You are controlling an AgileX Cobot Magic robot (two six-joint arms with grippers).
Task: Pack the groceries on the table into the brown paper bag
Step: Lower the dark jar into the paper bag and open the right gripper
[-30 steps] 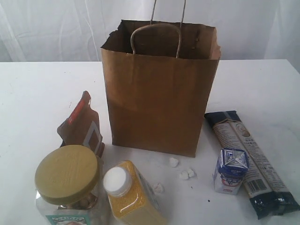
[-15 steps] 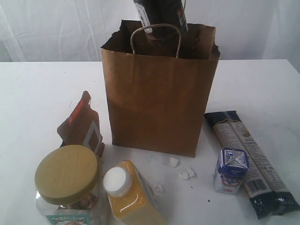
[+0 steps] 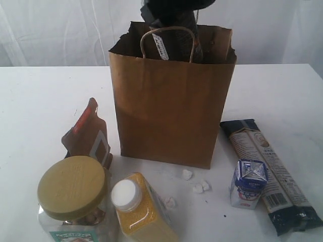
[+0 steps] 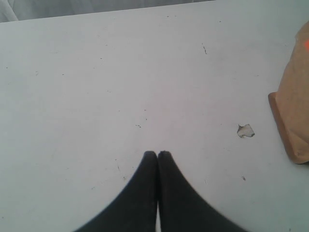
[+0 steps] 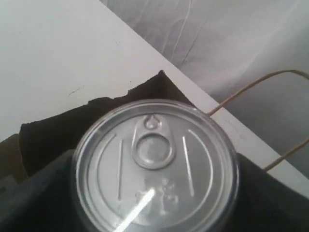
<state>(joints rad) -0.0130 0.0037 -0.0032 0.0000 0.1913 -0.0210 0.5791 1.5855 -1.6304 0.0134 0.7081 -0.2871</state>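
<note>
The brown paper bag (image 3: 171, 111) stands open in the middle of the table (image 3: 40, 101). My right gripper (image 3: 174, 15) comes down from above, shut on the dark pull-tab can (image 3: 176, 43), which hangs partly inside the bag's mouth. In the right wrist view the can's lid (image 5: 154, 164) fills the space between the dark fingers (image 5: 34, 198) of the gripper (image 5: 154, 198), above the bag's rim (image 5: 96, 116). The jar (image 3: 73, 194), yellow bottle (image 3: 139, 209), pouch (image 3: 88, 136), carton (image 3: 248, 184) and long packet (image 3: 270, 174) lie on the table. My left gripper (image 4: 157, 155) is shut and empty over bare table.
Small white crumbs (image 3: 194, 184) lie in front of the bag. The bag's loop handle (image 3: 166, 33) crosses in front of the can. In the left wrist view a brown object (image 4: 294, 116) sits at the edge beside a pale scrap (image 4: 245, 130).
The right gripper has come down from above with the can, which now sits lower in the bag's mouth. One second ago neither showed. The groceries on the table have not moved.
</note>
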